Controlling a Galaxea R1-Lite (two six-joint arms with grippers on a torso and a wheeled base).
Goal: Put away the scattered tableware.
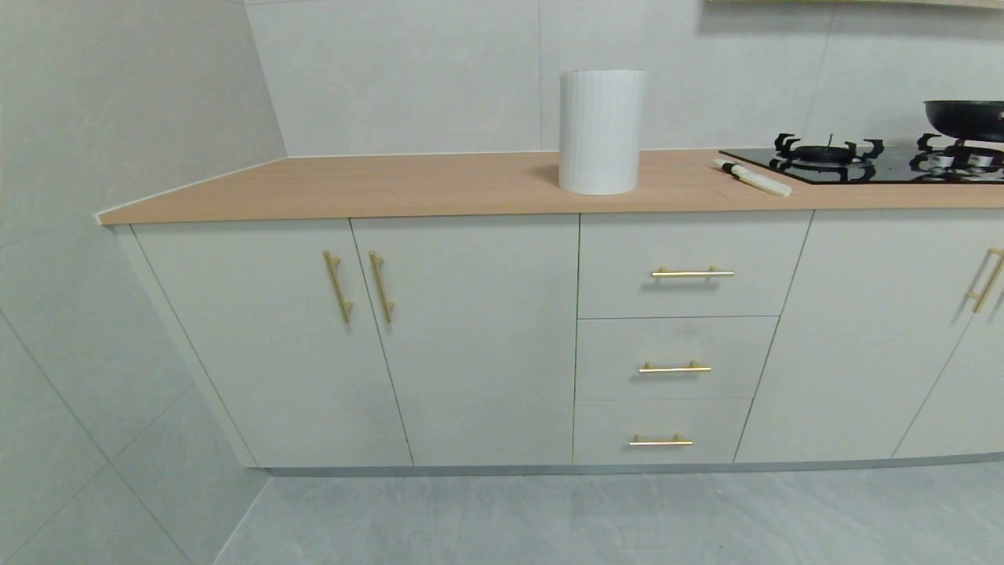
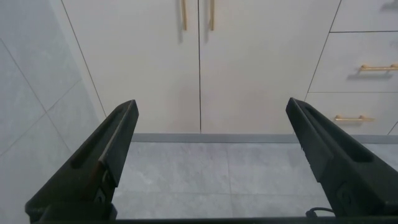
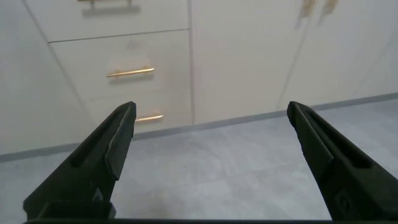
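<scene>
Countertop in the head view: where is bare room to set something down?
The countertop is bare from the wall corner to the white ribbed cylinder. A narrower strip lies between it and the white utensil. Crowded beyond: hob and pan.

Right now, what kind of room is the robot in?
Most likely a home kitchen: a black glass gas hob with a dark pan, and a wood-look countertop over pale cabinets with brass bar handles.
</scene>
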